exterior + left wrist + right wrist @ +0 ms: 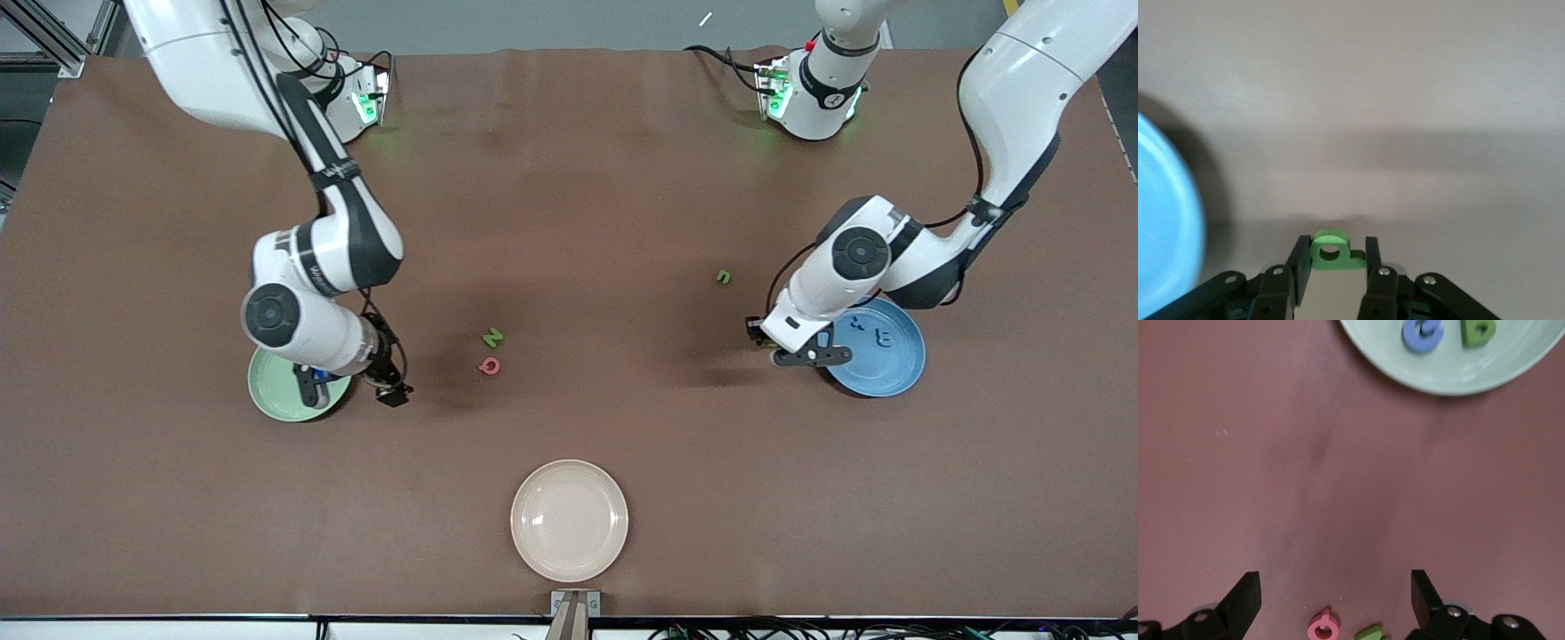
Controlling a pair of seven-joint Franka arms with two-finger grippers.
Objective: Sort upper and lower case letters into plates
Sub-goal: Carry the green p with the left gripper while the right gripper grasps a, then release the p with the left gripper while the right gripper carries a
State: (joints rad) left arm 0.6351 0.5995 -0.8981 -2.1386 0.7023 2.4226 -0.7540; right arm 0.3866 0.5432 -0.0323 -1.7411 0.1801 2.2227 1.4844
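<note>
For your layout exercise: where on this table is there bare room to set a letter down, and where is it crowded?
Bare: the cloth between cream plate and red letter, and between green N and the bases. Crowded: by the green plate under the right tool, and the blue plate by the left tool.

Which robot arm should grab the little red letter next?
The right. Its open right gripper is beside the small red letter; the left gripper already holds a small green letter.
</note>
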